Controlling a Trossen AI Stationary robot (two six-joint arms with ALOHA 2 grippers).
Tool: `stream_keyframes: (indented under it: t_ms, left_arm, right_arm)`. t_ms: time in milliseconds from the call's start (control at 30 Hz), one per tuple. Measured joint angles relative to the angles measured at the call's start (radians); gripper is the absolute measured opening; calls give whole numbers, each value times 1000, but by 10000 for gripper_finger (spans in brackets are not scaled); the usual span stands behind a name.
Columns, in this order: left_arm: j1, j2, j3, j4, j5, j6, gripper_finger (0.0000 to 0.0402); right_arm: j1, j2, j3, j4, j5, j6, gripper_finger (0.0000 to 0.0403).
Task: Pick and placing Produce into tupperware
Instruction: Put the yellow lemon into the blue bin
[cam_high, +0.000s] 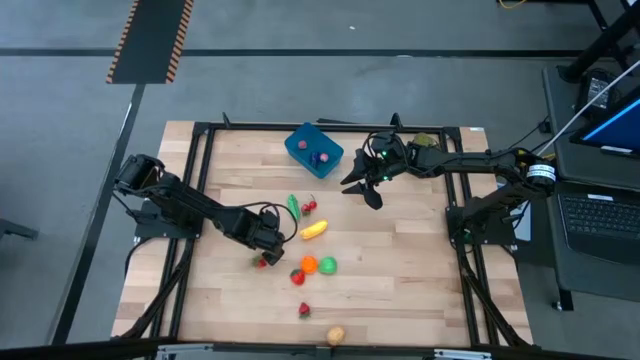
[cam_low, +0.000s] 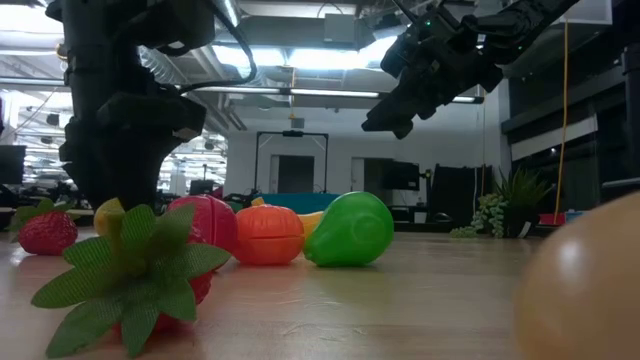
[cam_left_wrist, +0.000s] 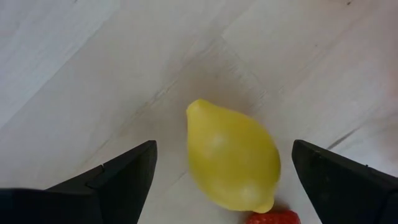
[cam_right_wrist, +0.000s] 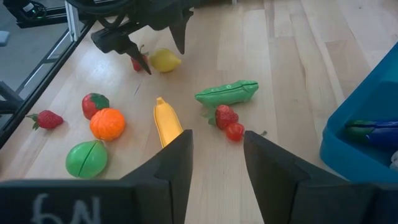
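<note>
The left gripper (cam_left_wrist: 224, 180) is down low over the pale, fine-grained wooden table (cam_high: 400, 260), its two dark wedge-shaped fingers spread wide on either side of a smooth, glossy yellow lemon (cam_left_wrist: 231, 155) with a pointed tip. They are not touching it. A bit of red fruit (cam_left_wrist: 273, 218) peeks out right beside the lemon, probably a strawberry.

The right gripper (cam_high: 365, 185) hangs above the table just beside the blue tupperware (cam_high: 312, 147), a rectangular plastic tub with a few small pieces already inside. Its fingers stand a little apart with nothing between them.

Loose between the arms lie a yellow banana (cam_right_wrist: 168, 124), a bumpy green pea pod (cam_right_wrist: 227, 93), a ribbed orange (cam_right_wrist: 107, 123), a shiny green pear (cam_right_wrist: 87, 158) and a tan rounded piece (cam_high: 335, 335) near the table edge.
</note>
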Motion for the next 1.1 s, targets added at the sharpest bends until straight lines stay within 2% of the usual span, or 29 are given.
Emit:
stream_keyframes:
  t_ms: [267,1100]
  left_arm:
    - [10,91,7,-1,9,16,334]
    - [33,81,6,4,18,3,265]
  right_arm:
    - [0,0,0,-5,0,0,145]
    - [0,0,0,-26,0,-22,145]
